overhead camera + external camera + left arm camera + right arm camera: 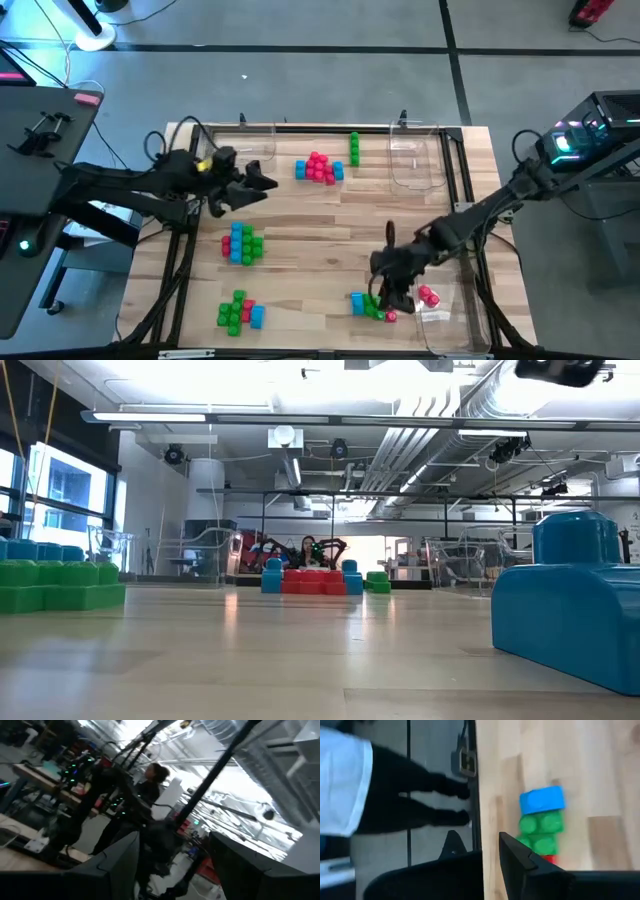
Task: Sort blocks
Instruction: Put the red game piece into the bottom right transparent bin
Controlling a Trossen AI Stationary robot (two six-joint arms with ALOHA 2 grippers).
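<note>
Small blocks in green, light blue and red-pink lie on the wooden table in loose groups: far middle (320, 168), left of centre (242, 243), near left (240, 312) and near right (368, 305). My right gripper (390, 292) hangs slanting down over the near-right group. Its fingers (477, 845) are closed, with nothing between them. A blue block (542, 800) and green blocks (541, 825) lie just beside them. My left gripper (265, 182) is raised at the far left, open (174, 845) and empty, pointing out at the room.
Two clear trays stand at the far edge (245, 145) (418, 155). A third at the near right (455, 318) holds red-pink blocks (428, 296). A short green stack (354, 148) stands by the far group. A person (150, 785) stands beyond the table. The table's middle is bare wood.
</note>
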